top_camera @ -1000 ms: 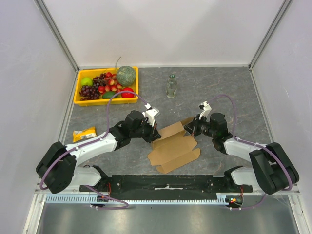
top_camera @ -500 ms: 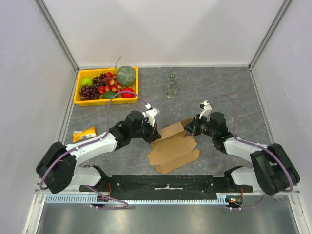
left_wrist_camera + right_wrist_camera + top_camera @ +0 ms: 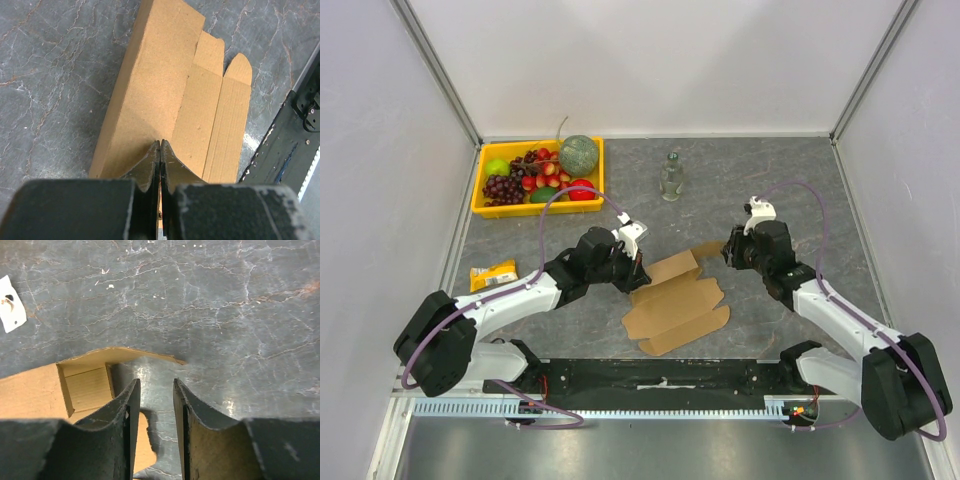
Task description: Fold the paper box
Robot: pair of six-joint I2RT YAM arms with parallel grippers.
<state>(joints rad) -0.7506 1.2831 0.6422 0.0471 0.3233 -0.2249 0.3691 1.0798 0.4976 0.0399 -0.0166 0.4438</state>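
Observation:
The paper box (image 3: pixel 675 300) is a partly folded brown cardboard sheet with flaps, lying mid-table. My left gripper (image 3: pixel 638 277) is shut, its tips resting on the sheet's left part; in the left wrist view the jaws (image 3: pixel 160 142) meet over the wide panel (image 3: pixel 160 80). My right gripper (image 3: pixel 728 250) is open and empty, just right of the sheet's far right flap (image 3: pixel 705 248). In the right wrist view its fingers (image 3: pixel 156 381) straddle bare table below that raised flap (image 3: pixel 120 355), with the box (image 3: pixel 35 390) to the left.
A yellow tray (image 3: pixel 480 195) of fruit stands at the back left. A glass bottle (image 3: pixel 670 177) stands behind the box. A snack packet (image 3: pixel 493 274) lies at the left. The black base rail (image 3: pixel 660 375) runs along the near edge. A white part of the left gripper's mount shows in the right wrist view.
My right gripper has let go of the far right flap and pulled back to the right. The left gripper and the box have not moved.

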